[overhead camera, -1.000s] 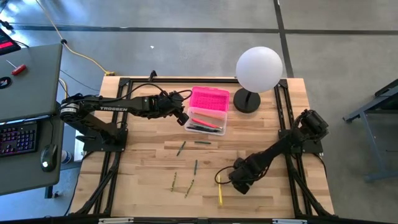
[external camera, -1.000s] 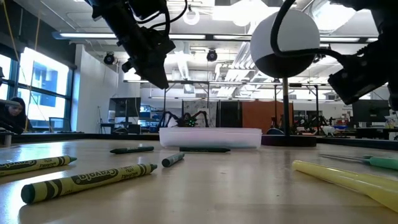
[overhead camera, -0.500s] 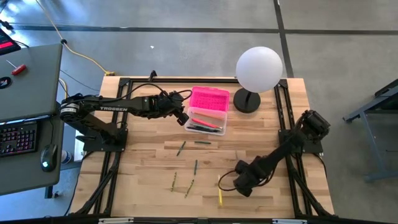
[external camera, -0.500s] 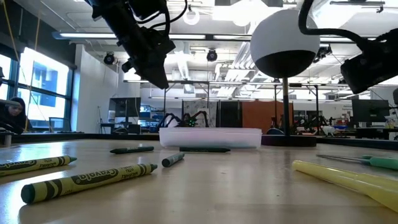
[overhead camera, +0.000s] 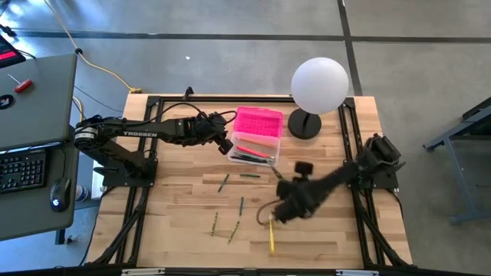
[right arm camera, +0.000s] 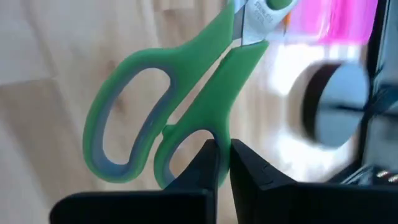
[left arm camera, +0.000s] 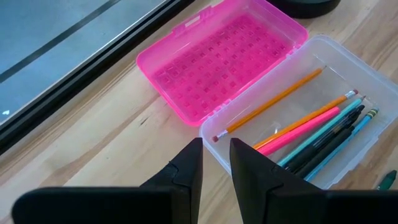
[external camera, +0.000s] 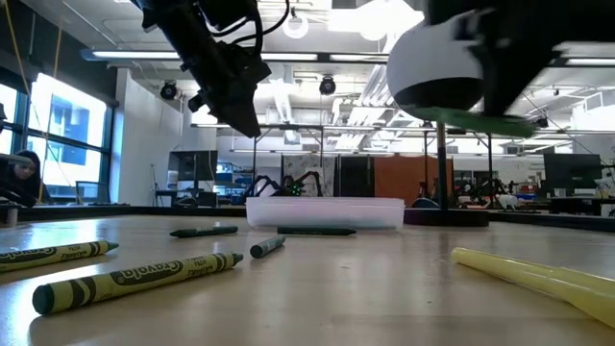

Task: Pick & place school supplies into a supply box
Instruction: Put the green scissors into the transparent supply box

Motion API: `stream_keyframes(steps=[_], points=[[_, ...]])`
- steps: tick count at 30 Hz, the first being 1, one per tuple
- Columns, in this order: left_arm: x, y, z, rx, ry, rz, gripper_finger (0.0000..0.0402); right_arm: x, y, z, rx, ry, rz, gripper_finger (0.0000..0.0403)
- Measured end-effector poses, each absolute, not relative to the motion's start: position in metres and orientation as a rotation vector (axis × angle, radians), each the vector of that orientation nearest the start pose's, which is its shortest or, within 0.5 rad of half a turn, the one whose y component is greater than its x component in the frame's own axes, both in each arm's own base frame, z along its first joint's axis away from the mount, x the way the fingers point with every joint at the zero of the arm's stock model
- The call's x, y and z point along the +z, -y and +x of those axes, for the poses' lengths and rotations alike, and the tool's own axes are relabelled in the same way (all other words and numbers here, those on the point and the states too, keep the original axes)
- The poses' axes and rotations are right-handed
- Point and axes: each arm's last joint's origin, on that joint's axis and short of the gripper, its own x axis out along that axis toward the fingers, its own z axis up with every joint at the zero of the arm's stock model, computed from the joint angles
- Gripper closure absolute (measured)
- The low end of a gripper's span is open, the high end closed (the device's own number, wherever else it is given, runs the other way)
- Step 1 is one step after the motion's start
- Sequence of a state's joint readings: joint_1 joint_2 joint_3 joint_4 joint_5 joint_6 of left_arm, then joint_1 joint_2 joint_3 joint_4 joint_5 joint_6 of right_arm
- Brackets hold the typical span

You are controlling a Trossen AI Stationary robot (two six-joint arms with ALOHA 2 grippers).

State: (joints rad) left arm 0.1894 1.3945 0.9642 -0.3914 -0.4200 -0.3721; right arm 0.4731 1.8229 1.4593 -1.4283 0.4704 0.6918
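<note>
Scissors (right arm camera: 180, 106) hang clenched in right fingers (right arm camera: 208, 163) above the wooden table (overhead camera: 176, 203).

Light wood plank surface (overhead camera: 322, 238) framed by black metal rails. Surrounded by grey concrete floor (overhead camera: 230, 46) crossed by dark seams. Grey desk (overhead camera: 34, 92) to one side, carrying a backlit keyboard (overhead camera: 21, 170) and a mouse (overhead camera: 60, 193); yellow cable (overhead camera: 103, 70) trailing across the floor. White globe lamp (overhead camera: 319, 84) on a black base at the far edge. Beyond, seen at table height: open industrial hall, exposed ceiling ducts with strip lights (external camera: 317, 53), bright windows (external camera: 62, 135) at one side, orange partition (external camera: 404, 178), a person (external camera: 14, 173) seated by the windows.
</note>
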Motion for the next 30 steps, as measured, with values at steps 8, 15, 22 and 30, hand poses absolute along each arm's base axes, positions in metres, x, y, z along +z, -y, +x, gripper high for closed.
stream_keyframes(steps=[8, 15, 22, 30], points=[[0.254, -0.062, 0.269, 0.71, -0.715, -0.272, 0.0289, 0.239, -0.051, 0.324, -0.366, -1.538, -0.376, 0.0398], [0.262, -0.061, 0.253, 0.855, -0.699, -0.291, 0.0289, 0.235, 0.023, 0.351, -0.366, -1.391, -0.341, 0.04], [0.26, -0.061, 0.247, 0.937, -0.717, -0.289, 0.0289, 0.211, 0.062, 0.359, -0.274, -1.261, -0.313, 0.04], [0.259, -0.062, 0.243, 1.005, -0.723, -0.28, 0.0289, 0.174, 0.062, 0.34, -0.198, -1.348, -0.316, 0.0399]])
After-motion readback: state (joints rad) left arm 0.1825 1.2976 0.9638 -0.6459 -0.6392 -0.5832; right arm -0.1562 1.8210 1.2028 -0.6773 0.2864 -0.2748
